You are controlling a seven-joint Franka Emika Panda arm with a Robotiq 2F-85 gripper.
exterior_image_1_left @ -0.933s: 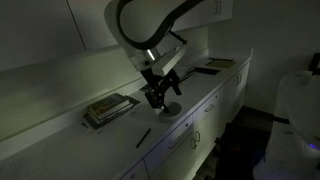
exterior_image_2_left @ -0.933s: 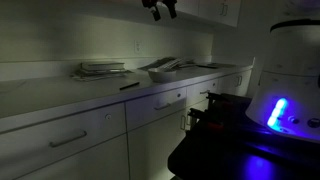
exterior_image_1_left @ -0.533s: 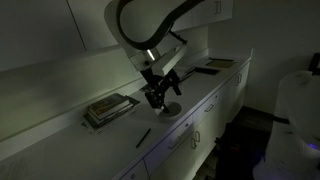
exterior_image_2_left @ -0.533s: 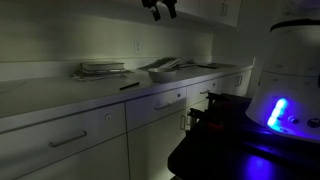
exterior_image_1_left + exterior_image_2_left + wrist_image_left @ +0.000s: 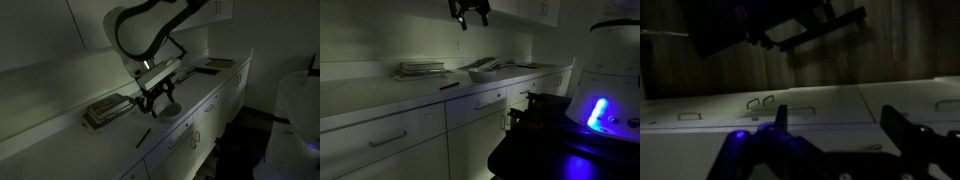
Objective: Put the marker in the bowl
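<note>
The scene is dark. The marker (image 5: 144,137) is a thin dark stick lying on the pale counter near its front edge; it also shows in an exterior view (image 5: 450,86). The bowl (image 5: 170,110) is small, round and pale, to the right of the marker, and shows in an exterior view (image 5: 483,68). My gripper (image 5: 150,100) hangs above the counter between the bowl and the books, higher than both and apart from the marker. It is at the top of an exterior view (image 5: 468,14). In the wrist view the gripper (image 5: 838,125) has its two fingers spread with nothing between them.
A flat stack of books (image 5: 110,108) lies on the counter behind the marker, also in an exterior view (image 5: 420,69). A dark flat item (image 5: 215,64) lies at the counter's far end. Drawers and cabinet doors (image 5: 420,130) run below the counter. A wall stands behind.
The gripper has swung sideways from above the bowl toward the books and has turned. The marker, bowl and books have not moved.
</note>
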